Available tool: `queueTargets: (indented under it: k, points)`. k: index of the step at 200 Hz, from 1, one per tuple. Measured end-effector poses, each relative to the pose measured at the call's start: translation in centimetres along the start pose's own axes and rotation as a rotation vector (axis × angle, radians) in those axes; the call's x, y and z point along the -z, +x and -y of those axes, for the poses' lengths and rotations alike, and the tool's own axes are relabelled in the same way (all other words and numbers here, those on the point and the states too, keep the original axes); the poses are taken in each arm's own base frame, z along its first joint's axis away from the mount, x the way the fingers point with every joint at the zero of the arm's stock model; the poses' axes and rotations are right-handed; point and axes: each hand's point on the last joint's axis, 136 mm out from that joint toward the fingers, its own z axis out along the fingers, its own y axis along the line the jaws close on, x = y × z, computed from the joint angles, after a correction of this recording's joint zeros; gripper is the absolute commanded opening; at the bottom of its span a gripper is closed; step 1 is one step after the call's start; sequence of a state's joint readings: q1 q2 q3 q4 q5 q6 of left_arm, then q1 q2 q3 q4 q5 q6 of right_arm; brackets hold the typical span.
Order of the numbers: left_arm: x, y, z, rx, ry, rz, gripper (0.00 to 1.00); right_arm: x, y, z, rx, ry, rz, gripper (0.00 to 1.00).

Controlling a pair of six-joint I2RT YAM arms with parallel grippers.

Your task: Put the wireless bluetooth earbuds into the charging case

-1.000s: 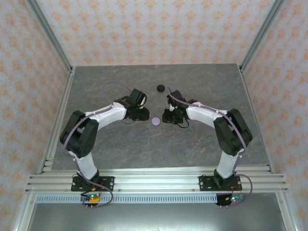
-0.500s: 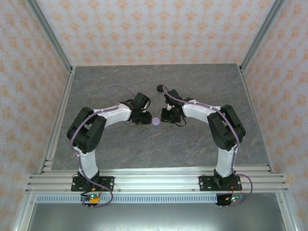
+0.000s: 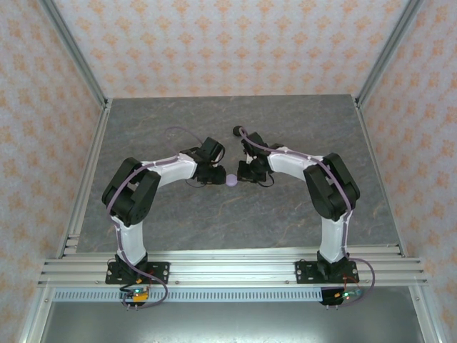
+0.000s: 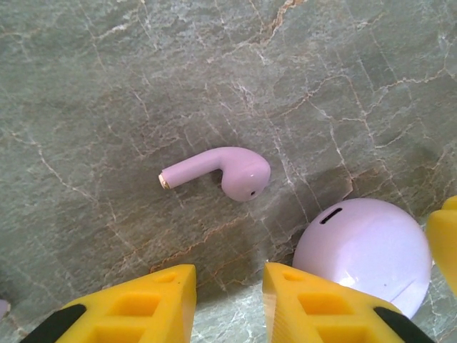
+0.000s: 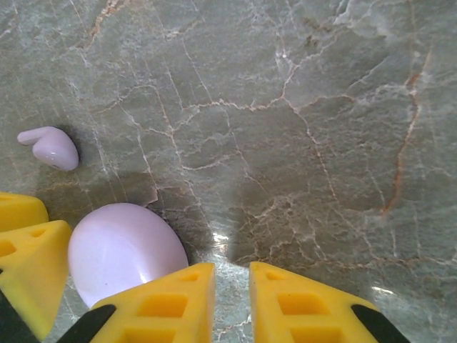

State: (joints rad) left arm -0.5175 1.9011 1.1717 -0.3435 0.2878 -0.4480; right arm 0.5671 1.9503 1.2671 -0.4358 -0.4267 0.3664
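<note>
A: Where is the lilac earbud (image 4: 218,174)?
B: On its side on the table (image 5: 321,107), near the lilac case (image 4: 364,254) but not touching it. The case sits mid-table and looks shut.
A: What has changed?
B: Both arms have drawn in. The left gripper (image 4: 230,275) and right gripper (image 5: 232,275) now flank the case closely. Each has its jaws only narrowly apart and holds nothing. They seem set to steady or open the case, and no earbud is in yet.
</note>
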Motion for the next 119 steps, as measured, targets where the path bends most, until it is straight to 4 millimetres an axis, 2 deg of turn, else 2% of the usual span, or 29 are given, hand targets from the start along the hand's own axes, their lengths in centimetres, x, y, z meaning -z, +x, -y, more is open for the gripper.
queueTargets:
  k: [38,119]
  points:
    - [-0.1,0.2,0.8,-0.017,0.020,0.000,0.30,-0.1,-0.3,0.0,-0.002,0.013,-0.004,0.21]
    - [-0.3,2.0,3.6,-0.068,0.095,-0.047,0.31,0.4,-1.5,1.5,0.011,0.120,0.026,0.21]
